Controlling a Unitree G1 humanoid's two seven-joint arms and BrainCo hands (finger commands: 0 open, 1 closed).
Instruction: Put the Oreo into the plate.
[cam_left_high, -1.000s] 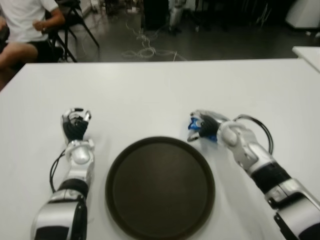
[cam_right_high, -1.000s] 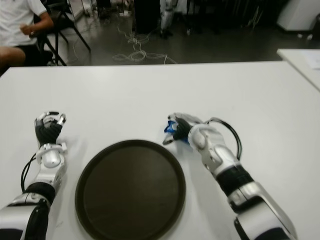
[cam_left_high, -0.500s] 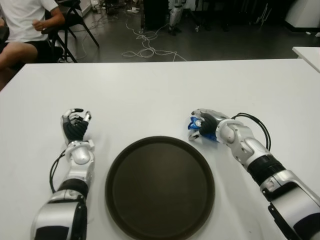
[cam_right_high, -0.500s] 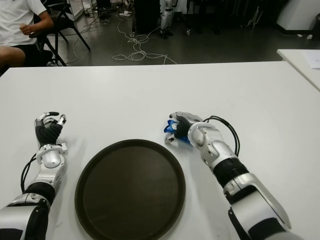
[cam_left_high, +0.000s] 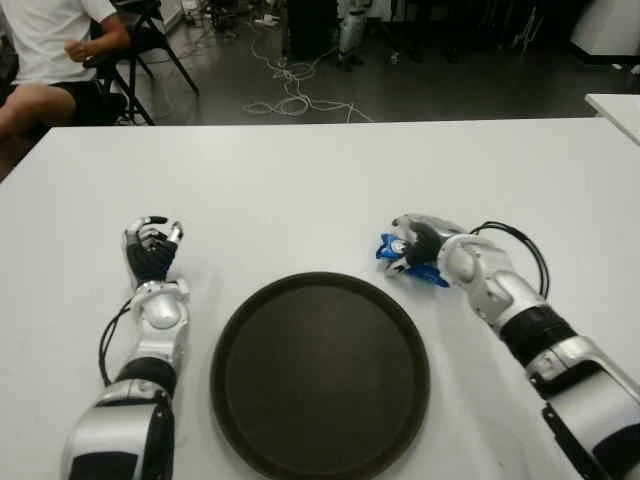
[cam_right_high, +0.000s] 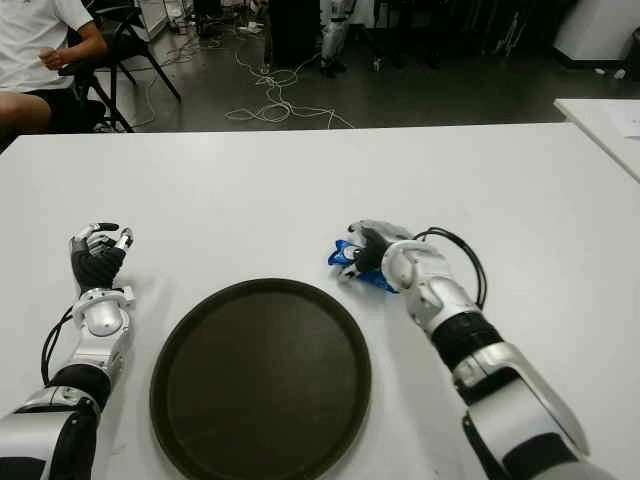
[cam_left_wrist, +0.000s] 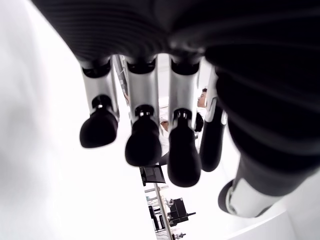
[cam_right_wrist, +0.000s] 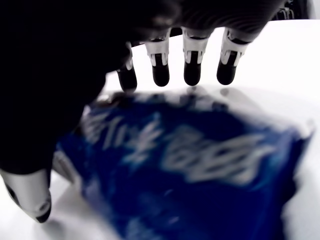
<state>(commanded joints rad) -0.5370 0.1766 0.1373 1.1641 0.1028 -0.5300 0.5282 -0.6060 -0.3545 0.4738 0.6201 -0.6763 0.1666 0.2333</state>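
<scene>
From the left eye, the right hand (cam_left_high: 418, 243) sits on the white table (cam_left_high: 300, 180) just past the far right rim of the dark round plate (cam_left_high: 320, 372), cupped over a blue Oreo packet (cam_left_high: 398, 262). The packet lies on the table beside the plate, not in it. The left hand (cam_left_high: 150, 250) shows to the left of the plate, out of the way.

The right eye gives the same layout: the packet pokes out from under the right hand toward the plate, a short carry away. A seated person (cam_right_high: 40, 50) is in the far left corner, beyond the table.

The left wrist camera shows that hand's fingers (cam_left_wrist: 142, 142) loosely curled with nothing in them.

The right wrist camera has the blue packet filling the palm, fingertips (cam_right_wrist: 192, 72) reaching over its far edge and the thumb at its side, apparently closing for a grip; whether it is firmly gripped I cannot tell.
</scene>
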